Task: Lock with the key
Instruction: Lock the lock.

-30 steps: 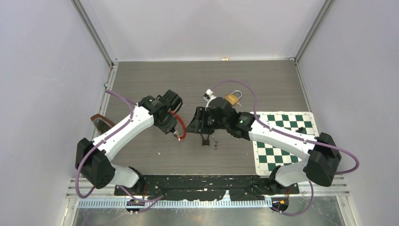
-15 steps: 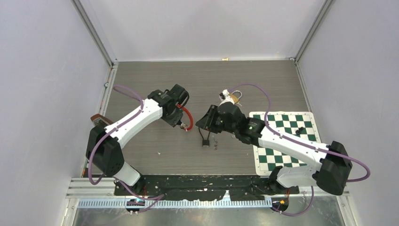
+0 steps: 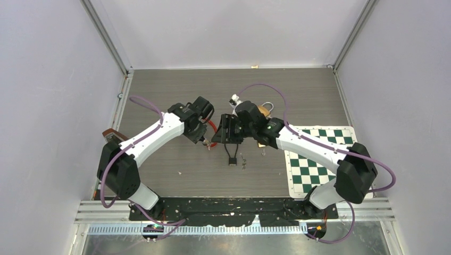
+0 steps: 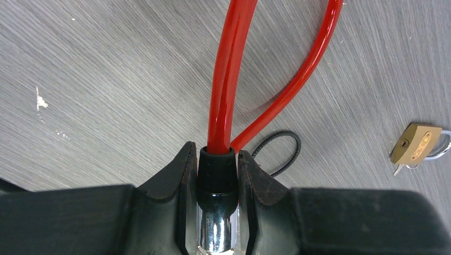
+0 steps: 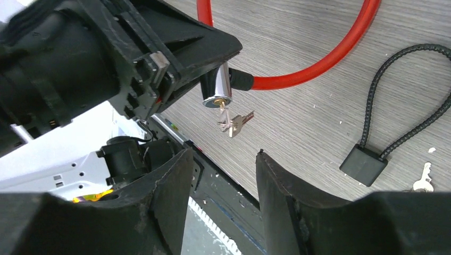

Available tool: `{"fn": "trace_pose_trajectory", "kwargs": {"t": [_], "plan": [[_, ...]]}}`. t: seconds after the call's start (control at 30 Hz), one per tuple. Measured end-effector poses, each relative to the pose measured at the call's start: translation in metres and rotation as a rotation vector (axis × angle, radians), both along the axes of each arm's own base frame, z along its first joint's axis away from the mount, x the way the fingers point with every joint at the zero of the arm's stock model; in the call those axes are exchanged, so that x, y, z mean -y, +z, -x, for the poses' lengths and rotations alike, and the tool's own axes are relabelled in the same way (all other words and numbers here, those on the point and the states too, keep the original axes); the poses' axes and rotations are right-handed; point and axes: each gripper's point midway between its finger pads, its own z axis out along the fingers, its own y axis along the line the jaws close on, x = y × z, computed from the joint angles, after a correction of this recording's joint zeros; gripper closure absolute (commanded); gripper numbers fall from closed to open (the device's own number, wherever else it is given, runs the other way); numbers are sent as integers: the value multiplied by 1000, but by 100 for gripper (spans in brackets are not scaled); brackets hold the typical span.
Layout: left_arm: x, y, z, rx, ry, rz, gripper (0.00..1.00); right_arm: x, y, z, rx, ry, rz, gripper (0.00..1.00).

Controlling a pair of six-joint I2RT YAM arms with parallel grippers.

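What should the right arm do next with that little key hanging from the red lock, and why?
Probably ease the right end effector forward until its open fingers straddle the key, then close. The left end effector clamps the barrel of the red cable lock, the key appears to sit in the barrel's end, and the right fingers face it but stand short of it.
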Motion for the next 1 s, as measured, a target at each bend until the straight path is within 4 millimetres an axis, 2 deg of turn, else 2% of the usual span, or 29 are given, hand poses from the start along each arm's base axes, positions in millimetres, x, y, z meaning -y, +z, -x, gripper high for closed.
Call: {"fn": "trace_pose_trajectory", "kwargs": {"t": [0.2,0.43,0.73,1.0], "plan": [[1,-1,-3,15,-14,0,100,-5,-19,5,-59,57,20,54],[-3,0,-6,45,-48,-27,100,-17,-18,10,-115,68,-69,51],[-13,6,-15,124,-131,-101,100,-18,-34,6,-156,62,-101,51],[-16,-2,-12,163,-224,-119,100,-4,-55,-15,43,84,16,52]]}}
